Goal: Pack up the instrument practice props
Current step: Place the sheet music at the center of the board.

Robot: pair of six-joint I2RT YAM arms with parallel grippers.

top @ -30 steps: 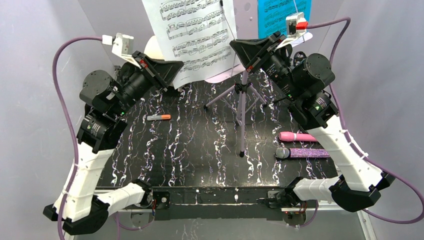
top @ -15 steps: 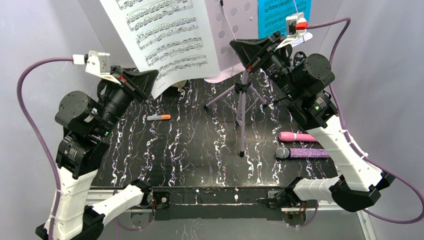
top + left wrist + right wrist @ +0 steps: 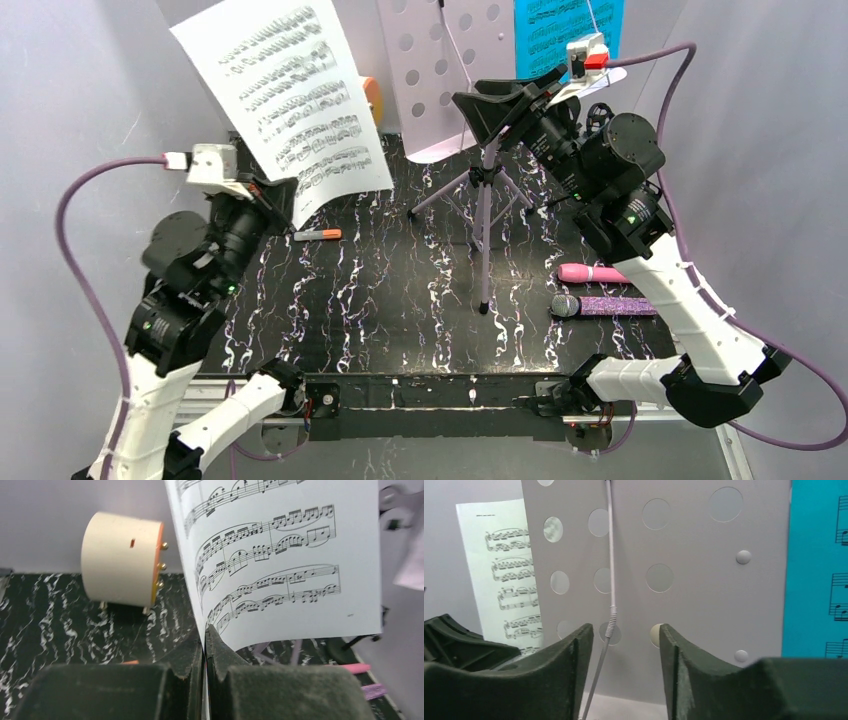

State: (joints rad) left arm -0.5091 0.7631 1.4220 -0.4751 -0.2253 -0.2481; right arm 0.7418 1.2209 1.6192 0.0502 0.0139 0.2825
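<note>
The left gripper (image 3: pixel 288 203) is shut tight on the bottom edge of the white sheet (image 3: pixel 285 105), which it holds up above the table's (image 3: pixel 400 290) left rear. The left wrist view shows the pinch at the sheet's lower corner, and the whole cream drum (image 3: pixel 122 560) behind it. From above, only an orange sliver of the drum shows. The top view shows 1 marker (image 3: pixel 318 235) lying on the table. The 1 rack (image 3: pixel 440 70) stands rear centre on its tripod. The right gripper (image 3: pixel 478 115) hovers just before it, jaws apart and holding nothing. Its wrist view shows a thin wire (image 3: pixel 610 580) in the gap. The blue sheet (image 3: pixel 565 30) is on the rack's right side, making 2 sheets. 2 mics lie at right, pink mic (image 3: pixel 595 272) behind purple mic (image 3: pixel 605 305).
</note>
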